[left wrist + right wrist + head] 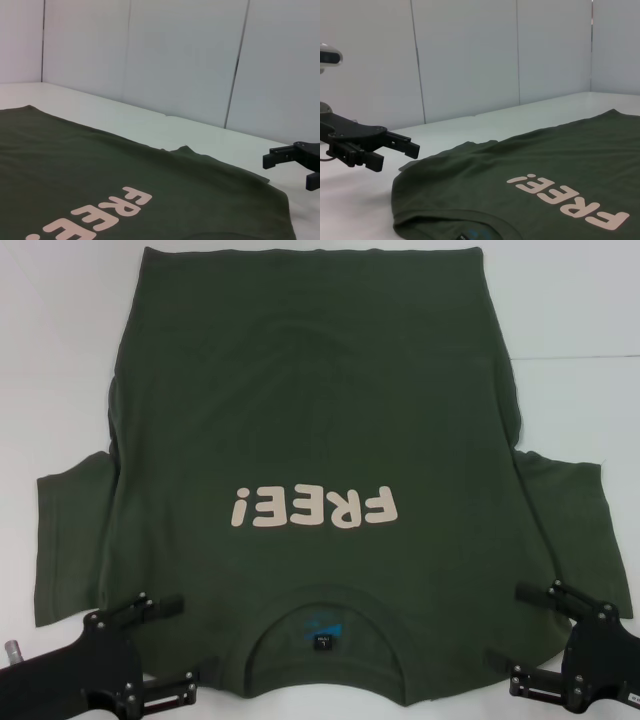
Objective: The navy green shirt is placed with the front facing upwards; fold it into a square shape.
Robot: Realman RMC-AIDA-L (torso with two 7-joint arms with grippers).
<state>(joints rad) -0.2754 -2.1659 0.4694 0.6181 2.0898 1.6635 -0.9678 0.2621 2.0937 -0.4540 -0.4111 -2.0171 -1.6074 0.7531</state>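
While both arms sit at the bottom corners of the head view, the left gripper (165,642) and right gripper (527,637) hold their fingers apart beside the collar edge of the navy green shirt (310,440). It lies flat, filling mid-frame; bare white table (60,350) borders its far hem.

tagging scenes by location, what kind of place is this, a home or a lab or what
Most likely a lab or test bench, not a home. The navy green shirt lies flat on a bare white table, plain grey panel walls close off the back, and the open left gripper and right gripper flank the collar end.
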